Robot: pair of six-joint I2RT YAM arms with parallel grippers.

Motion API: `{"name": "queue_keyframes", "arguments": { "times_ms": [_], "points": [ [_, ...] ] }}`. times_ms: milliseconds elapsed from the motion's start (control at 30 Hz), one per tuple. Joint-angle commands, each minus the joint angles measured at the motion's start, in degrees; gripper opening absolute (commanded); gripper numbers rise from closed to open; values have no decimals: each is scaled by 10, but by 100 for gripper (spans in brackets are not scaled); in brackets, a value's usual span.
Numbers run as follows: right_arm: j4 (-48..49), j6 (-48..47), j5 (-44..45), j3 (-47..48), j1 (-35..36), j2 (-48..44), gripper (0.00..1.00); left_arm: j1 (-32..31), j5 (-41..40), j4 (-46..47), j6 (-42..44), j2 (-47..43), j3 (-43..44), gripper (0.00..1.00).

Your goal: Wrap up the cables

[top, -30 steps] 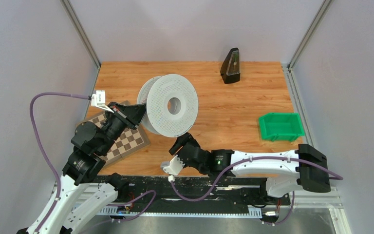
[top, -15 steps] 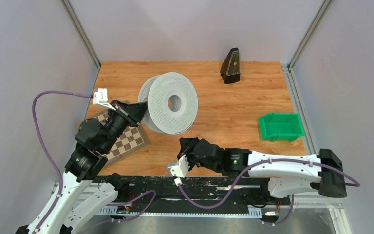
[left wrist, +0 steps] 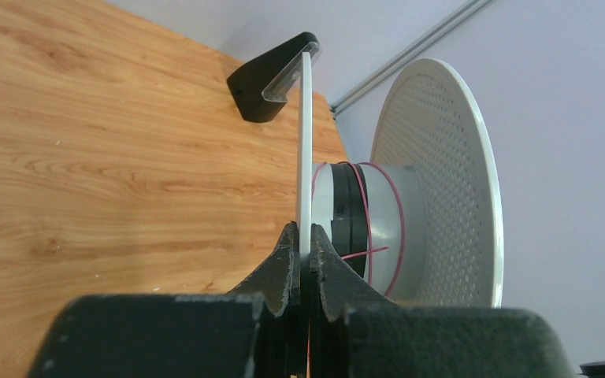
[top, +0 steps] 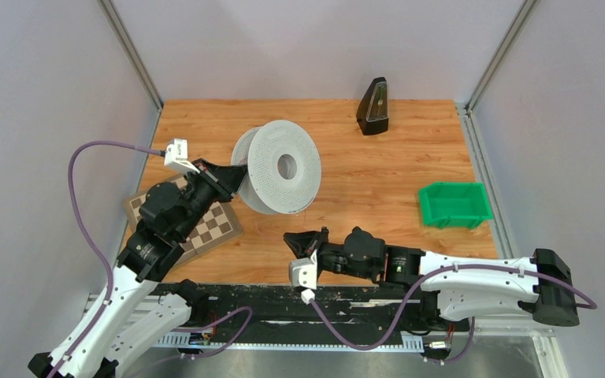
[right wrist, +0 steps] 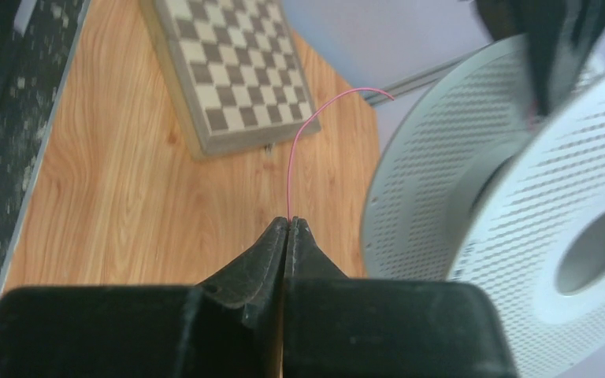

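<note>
Pale walls and metal corner posts close in a wooden table (top: 378, 197). A white perforated spool (top: 272, 185) is held in the air left of the middle, tilted, with its open hub facing the right arm's side.

The left claw (top: 232, 175) is clenched on the rim of the flange nearest the left arm. In the left wrist view that flange runs edge-on up from between the fingertips of the claw (left wrist: 302, 236). The second flange of the spool (left wrist: 441, 181) stands broad to its right. Between the two, the hub carries a black band and a few turns of thin pink cable (left wrist: 398, 213), with one short loose bit sticking out.

The right claw (top: 295, 240) hovers well above the table's near edge, in front of the spool and apart from it. Its fingers are pressed together on the cable (right wrist: 295, 157), as the right wrist view shows at the claw (right wrist: 290, 224). From there the cable rises straight, then bends right toward the spool (right wrist: 520, 197). Whether that end joins the spool cannot be told.

A chessboard (top: 205, 228) lies at the left, partly under the left arm, and shows again beyond the cable (right wrist: 228, 63). A black metronome (top: 374, 106) stands at the far edge, also seen behind the gripped flange (left wrist: 264, 79). A green bin (top: 453, 205) sits at the right side.
</note>
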Motion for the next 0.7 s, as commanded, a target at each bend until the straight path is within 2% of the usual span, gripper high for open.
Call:
{"name": "queue_keyframes", "arguments": {
  "times_ms": [0, 167, 400, 667],
  "points": [
    [147, 77, -27, -33, 0, -8, 0, 1, -20, 71, -19, -4, 3, 0],
    [228, 132, -17, -56, -1, -6, 0, 0, -24, 66, -23, 4, -2, 0],
    [382, 248, 121, -50, 1, 88, 0, 1, -21, 80, -81, 16, -17, 0],
    [484, 338, 290, -9, 9, 180, 0, 0, -28, 80, -102, 18, -31, 0]
  ]
}}
